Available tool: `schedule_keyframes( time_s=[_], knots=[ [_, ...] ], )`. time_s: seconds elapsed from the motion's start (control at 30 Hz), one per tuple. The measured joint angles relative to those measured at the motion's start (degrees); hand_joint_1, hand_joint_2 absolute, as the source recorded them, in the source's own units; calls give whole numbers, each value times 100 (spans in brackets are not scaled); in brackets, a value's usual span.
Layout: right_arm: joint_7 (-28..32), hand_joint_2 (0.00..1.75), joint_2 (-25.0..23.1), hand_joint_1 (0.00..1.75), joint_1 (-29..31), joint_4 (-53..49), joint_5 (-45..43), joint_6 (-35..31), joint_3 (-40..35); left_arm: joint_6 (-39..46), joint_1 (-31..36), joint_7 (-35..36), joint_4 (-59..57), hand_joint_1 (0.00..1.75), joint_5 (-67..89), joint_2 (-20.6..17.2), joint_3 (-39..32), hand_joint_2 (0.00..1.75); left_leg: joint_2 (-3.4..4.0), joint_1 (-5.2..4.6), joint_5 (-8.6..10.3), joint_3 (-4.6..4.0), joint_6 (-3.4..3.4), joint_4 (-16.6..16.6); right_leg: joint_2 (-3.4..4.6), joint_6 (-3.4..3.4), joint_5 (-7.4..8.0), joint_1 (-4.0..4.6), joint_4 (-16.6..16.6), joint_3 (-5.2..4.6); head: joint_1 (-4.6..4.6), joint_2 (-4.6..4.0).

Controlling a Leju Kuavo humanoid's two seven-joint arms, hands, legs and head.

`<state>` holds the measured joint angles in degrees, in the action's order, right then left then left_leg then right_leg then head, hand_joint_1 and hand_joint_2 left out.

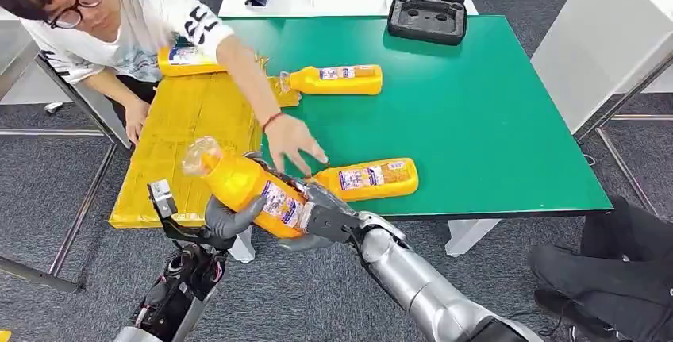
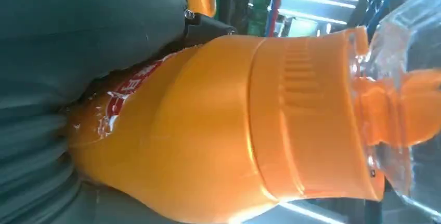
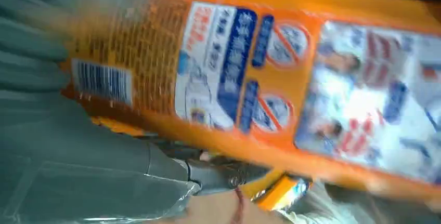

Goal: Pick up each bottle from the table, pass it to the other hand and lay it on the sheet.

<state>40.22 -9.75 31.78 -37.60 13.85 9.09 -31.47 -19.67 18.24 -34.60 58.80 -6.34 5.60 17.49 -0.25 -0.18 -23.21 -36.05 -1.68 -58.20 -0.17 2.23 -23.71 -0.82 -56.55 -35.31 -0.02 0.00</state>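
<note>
Over the table's [image 1: 492,120] edge, the left hand's fingers [image 1: 230,217] clasp a bottle [image 1: 246,187].

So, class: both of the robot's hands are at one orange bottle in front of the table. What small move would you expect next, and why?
Probably the right hand draws away, leaving the held bottle to the left hand, which is nearer the yellow sheet. Only the left hand grips it now, so the handover looks nearly done. A person's hand hovers close by, so any swing toward the sheet should wait.
</note>
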Motion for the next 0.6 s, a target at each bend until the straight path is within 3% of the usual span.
schedule_keyframes(
  time_s=[0.43,0.6],
  knots=[
    [-2,0,192,0,-316,-1268,-494,151,478,707,341,50,-28,175,116,-44,-297,175,0,0,0,0,0,0,0,0,0,0,0,0,-2,0],
    [0,0,251,0,-474,-1655,-487,151,649,1971,631,-33,-28,175,900,-228,-566,175,1,2,1,0,1,0,1,0,0,2,-1,0,0,0]
  ],
)
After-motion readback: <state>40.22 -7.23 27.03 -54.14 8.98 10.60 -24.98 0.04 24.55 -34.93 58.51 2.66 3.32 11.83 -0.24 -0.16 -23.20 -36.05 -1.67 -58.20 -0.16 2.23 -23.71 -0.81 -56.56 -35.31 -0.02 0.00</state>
